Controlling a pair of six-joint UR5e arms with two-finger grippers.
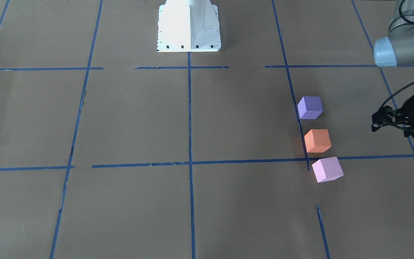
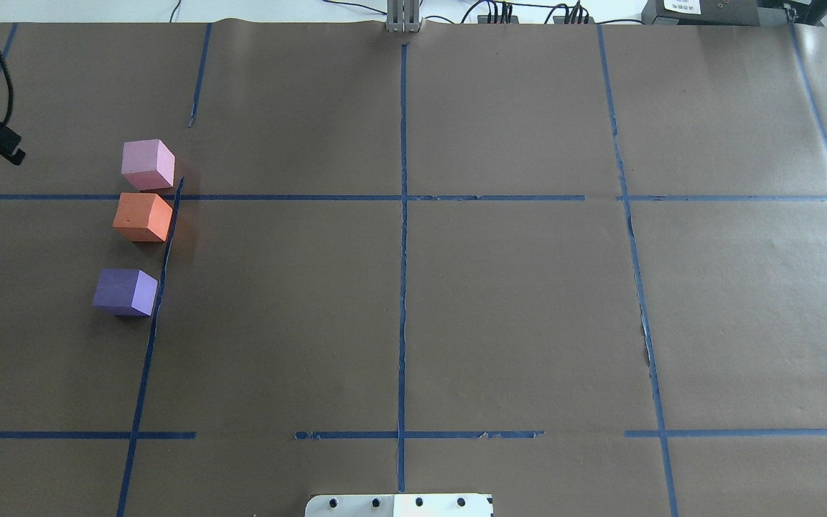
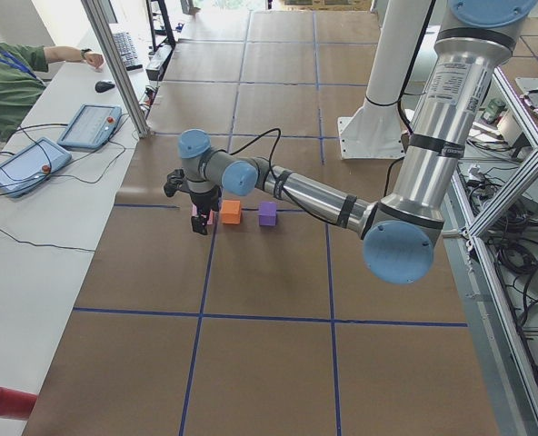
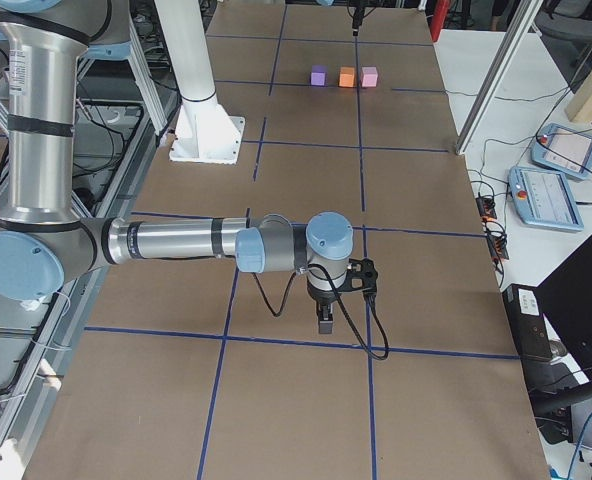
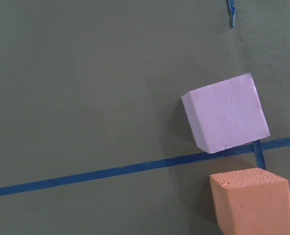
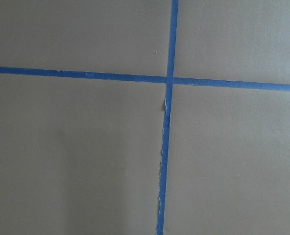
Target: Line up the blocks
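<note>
Three blocks stand in a row beside a blue tape line: violet [image 1: 309, 107], orange [image 1: 317, 140] and pink-lilac [image 1: 327, 169]. The overhead view shows them at the left: pink [image 2: 148, 164], orange [image 2: 143, 217], violet [image 2: 125, 291]. Pink and orange nearly touch, and violet stands a gap apart. My left gripper [image 1: 374, 123] hovers off to the side of the pink block, empty, its fingers apart. Its wrist view shows the pink block [image 5: 226, 113] and the orange block [image 5: 253, 200]. My right gripper [image 4: 324, 322] hangs over bare table far from the blocks. I cannot tell whether it is open or shut.
The white robot base [image 1: 189, 27] stands at the table's middle edge. Blue tape lines [image 2: 403, 251] grid the brown paper. A side table with teach pendants [image 3: 89, 125] and an operator [image 3: 5, 77] lies beyond the blocks' end.
</note>
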